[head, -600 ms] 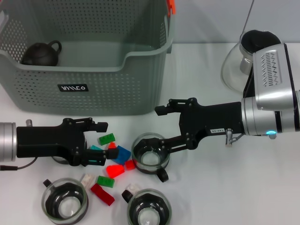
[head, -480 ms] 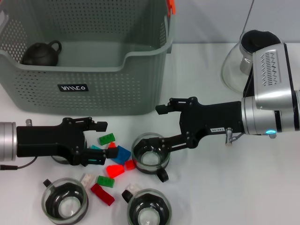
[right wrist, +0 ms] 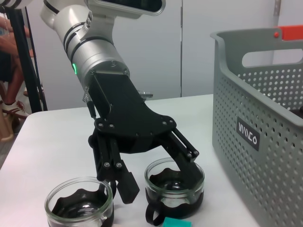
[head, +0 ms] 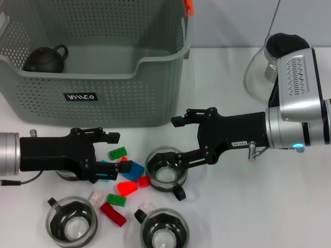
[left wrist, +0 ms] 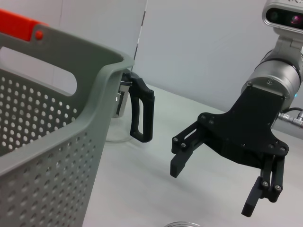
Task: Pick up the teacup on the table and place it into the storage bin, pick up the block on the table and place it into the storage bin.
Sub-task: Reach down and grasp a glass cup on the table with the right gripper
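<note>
Head view: we see our right gripper [head: 178, 141] spread wide over a clear glass teacup [head: 166, 173] with a black handle. Our left gripper [head: 107, 157], also spread, straddles bright blocks [head: 125, 170] before the grey-green perforated storage bin [head: 103, 98].

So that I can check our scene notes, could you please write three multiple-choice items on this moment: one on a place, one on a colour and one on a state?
1. Where is the black teapot?
A. On the table among the blocks
B. Inside the storage bin
C. In the right gripper

2. What colour is the clip on the storage bin's rim?
A. Blue
B. Yellow
C. Orange

3. How are the two grippers?
A. Both open, holding nothing
B. Left shut on a block
C. Right shut on the teapot

Answers:
1 B: the black teapot sits behind the wall of the storage bin.
2 C: the clip is orange.
3 A: the left gripper over the blocks and the right gripper by a glass teacup both have their fingers spread.
</note>
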Motion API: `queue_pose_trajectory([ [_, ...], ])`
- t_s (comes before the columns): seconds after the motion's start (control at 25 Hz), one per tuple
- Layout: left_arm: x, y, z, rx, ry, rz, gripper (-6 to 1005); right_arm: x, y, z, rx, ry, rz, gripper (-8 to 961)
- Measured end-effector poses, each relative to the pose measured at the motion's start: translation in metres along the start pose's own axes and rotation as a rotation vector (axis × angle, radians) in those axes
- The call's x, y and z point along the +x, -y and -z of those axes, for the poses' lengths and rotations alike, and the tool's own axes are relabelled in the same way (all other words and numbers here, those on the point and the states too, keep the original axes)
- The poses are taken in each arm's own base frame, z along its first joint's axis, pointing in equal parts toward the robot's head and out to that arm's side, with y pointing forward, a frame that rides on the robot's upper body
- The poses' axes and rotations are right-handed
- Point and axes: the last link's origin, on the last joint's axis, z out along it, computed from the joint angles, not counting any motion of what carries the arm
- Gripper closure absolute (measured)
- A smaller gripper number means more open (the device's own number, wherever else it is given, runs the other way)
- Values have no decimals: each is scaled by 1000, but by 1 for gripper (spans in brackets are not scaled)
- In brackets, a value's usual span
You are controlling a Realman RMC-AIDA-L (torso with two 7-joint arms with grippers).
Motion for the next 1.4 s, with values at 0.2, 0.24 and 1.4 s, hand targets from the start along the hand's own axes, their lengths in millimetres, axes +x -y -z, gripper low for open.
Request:
queue_pose_trajectory([
  [0.2,0,0,0,-1,-1,0,139,-1,0,1,-2,2,5,40],
  [0.24,0,0,0,0,-2,1,139,-2,-1,2,-8,6,8,40],
  [1.4,-6,2,7,49,-49,44,139,-48,-49,20,-551,-276,241,42],
])
